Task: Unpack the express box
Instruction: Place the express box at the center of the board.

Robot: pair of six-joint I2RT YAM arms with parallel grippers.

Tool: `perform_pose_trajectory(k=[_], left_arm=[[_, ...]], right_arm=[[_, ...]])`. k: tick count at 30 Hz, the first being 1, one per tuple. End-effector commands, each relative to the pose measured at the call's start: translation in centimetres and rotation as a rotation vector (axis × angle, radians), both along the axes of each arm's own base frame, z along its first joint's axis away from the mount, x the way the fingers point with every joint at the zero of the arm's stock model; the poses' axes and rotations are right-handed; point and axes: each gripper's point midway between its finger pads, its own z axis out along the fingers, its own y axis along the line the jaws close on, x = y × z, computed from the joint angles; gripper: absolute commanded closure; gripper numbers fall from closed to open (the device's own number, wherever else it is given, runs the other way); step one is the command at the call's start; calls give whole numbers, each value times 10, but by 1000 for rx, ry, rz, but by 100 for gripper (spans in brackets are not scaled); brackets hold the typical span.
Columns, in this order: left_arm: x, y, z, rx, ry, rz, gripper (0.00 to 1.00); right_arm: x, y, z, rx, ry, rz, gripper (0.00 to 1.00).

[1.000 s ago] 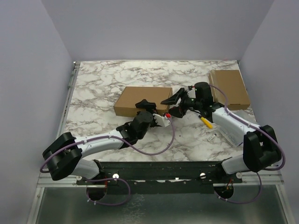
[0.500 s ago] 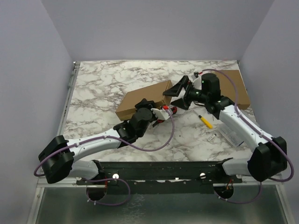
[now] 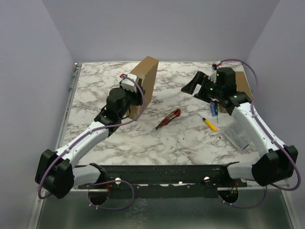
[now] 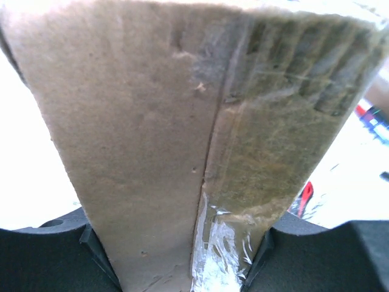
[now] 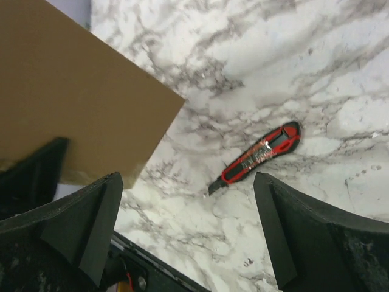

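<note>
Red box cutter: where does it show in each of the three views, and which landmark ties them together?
Top external: the red box cutter lies mid-table on the marble tabletop.
Left wrist: only a red sliver at the right, past the cardboard box.
Right wrist: right of centre, lying diagonally.
Shared landmark: the cardboard box, left of the cutter in every view.

**Brown cardboard on grey-veined marble**

The express box [image 3: 145, 82] is plain brown cardboard, its seam covered by glossy clear tape [image 4: 222, 243]. The counter [image 3: 186, 140] is white marble veined in grey. The utility knife [image 3: 168, 118] is red and black. The screwdriver [image 3: 208, 124] has a yellow handle. Purple cables [image 3: 237, 61] run along the white-and-black arms [image 3: 250, 121].
</note>
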Motion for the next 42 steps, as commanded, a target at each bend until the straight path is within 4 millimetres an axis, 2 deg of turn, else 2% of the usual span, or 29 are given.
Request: perform_pose_trajectory(k=[1, 4, 6, 9, 11, 13, 15, 19, 21, 25, 26, 29, 31, 33, 36, 42], left_arm=[[22, -1, 13, -431, 140, -46, 48], [40, 15, -5, -637, 240, -31, 48], [49, 20, -22, -756, 316, -29, 45], [60, 32, -58, -890, 432, 10, 42], [65, 39, -84, -961, 509, 41, 42], [68, 44, -110, -1021, 592, 75, 46], [69, 46, -131, -1062, 656, 100, 49], [70, 56, -149, -1091, 687, 159, 50], [68, 62, -159, -1106, 708, 208, 41], [61, 72, -193, -1066, 813, 358, 17], [58, 74, -201, -1030, 844, 398, 4], [56, 88, -207, -893, 877, 506, 1], [51, 102, -202, -837, 852, 581, 1], [43, 117, -187, -815, 808, 652, 1], [18, 136, -188, -795, 840, 804, 1], [-20, 134, -198, -806, 937, 851, 1]], right_arm=[[-10, 24, -68, -94, 175, 100, 0], [-9, 43, -93, -149, 229, 79, 0], [-10, 54, -112, -181, 286, 56, 6], [-15, 64, -144, -238, 388, 4, 7], [-18, 68, -159, -261, 420, -33, 7], [-16, 66, -168, -275, 434, -83, 7], [-11, 53, -175, -300, 457, -201, 7], [-1, 43, -185, -334, 476, -307, 7], [4, 40, -190, -347, 483, -348, 7], [13, 48, -201, -347, 510, -359, 7], [15, 50, -203, -344, 515, -356, 8], [17, 57, -214, -340, 539, -349, 9], [16, 61, -220, -340, 553, -342, 10], [16, 64, -224, -340, 559, -348, 10], [16, 67, -230, -335, 566, -348, 10], [22, 69, -236, -346, 563, -355, 9]])
